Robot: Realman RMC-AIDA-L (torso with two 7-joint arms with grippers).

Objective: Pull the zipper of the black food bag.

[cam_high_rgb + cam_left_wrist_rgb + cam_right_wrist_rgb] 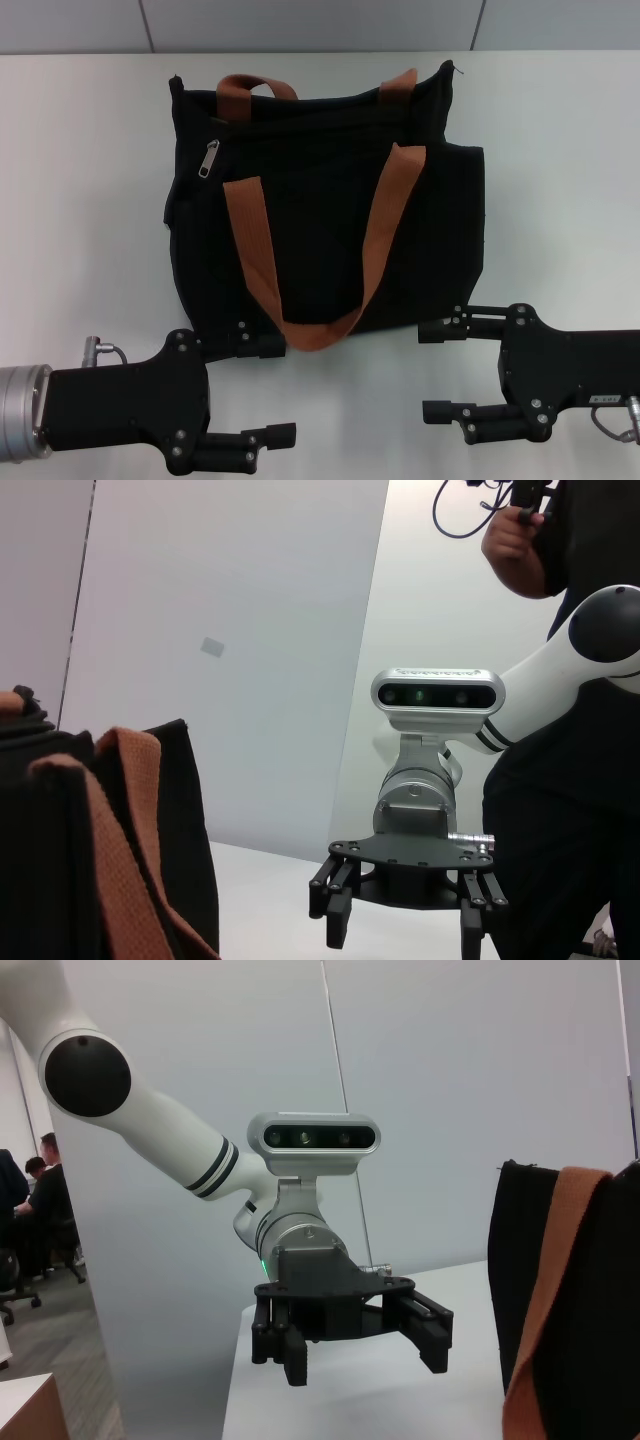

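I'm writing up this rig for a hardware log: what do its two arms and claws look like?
Both match. The left claw and right claw are matte black, with flat plates studded with small screws and two slim black fingers each. Behind each sits a silver metal cylinder with a thin looped cable. Seen from the wrist cameras, the arms are glossy white with black joint caps and bands, and each carries a silver camera bar above its claw.

One bag (330,200), two grippers (262,390) (440,370)

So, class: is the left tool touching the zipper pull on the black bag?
Apart. In the head view the left tool sits open at the bag's near edge, while the zipper lies far up the bag, with black fabric between them.
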